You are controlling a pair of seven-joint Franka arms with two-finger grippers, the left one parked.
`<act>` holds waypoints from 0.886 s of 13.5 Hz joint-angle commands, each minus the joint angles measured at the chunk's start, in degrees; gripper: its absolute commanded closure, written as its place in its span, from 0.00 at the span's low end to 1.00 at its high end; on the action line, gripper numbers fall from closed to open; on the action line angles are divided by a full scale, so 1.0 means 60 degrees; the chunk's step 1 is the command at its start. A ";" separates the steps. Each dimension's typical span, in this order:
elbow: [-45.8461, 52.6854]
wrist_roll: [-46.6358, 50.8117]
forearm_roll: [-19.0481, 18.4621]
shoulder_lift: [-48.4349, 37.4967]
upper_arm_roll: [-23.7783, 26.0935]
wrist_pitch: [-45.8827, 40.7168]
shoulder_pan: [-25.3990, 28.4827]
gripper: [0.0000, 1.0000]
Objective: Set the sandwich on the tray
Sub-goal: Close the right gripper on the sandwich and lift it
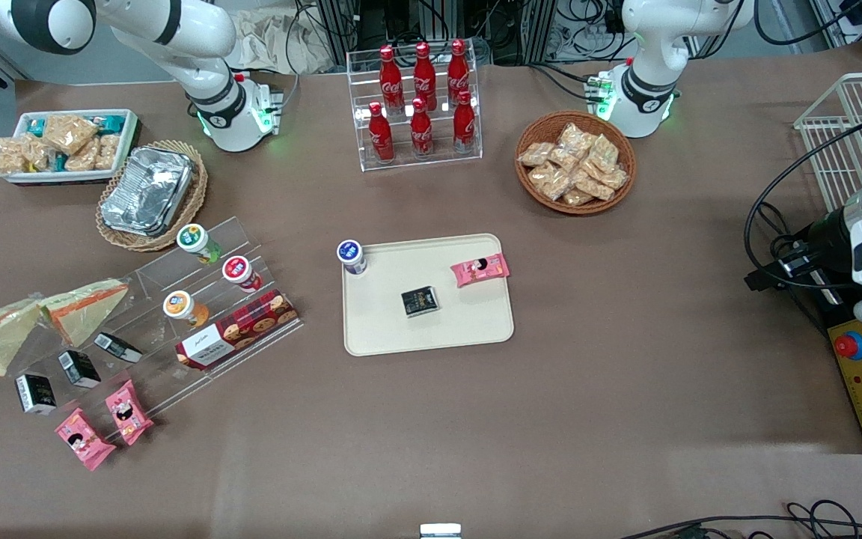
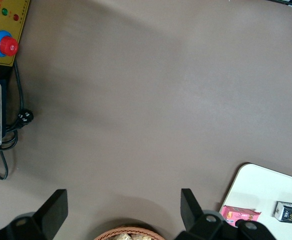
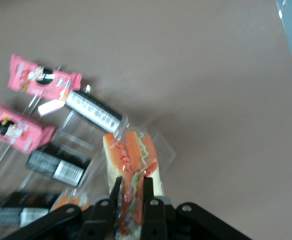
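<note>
The grabbing step is in hand. The sandwich [image 3: 133, 160] is pinched along its filling edge by the end effector [image 3: 131, 192], whose fingers are closed to a thin gap around it. The sandwich is seen low at the working arm's end of the table [image 1: 625, 389], well apart from the tray [image 1: 401, 329]. Next, a lift and a long carry to a bare spot on the tray are called for. The wedge looks soft under slippery clear wrap. The tray is flat, smooth and cream, with a low rim.
</note>
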 commanded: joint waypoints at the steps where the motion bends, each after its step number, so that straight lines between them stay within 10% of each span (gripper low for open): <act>1: 0.0595 -0.0075 0.0125 -0.0436 0.0026 -0.1445 0.0022 1.00; 12: 0.0595 0.8336 0.1133 -0.1698 0.0070 -0.4144 0.3606 1.00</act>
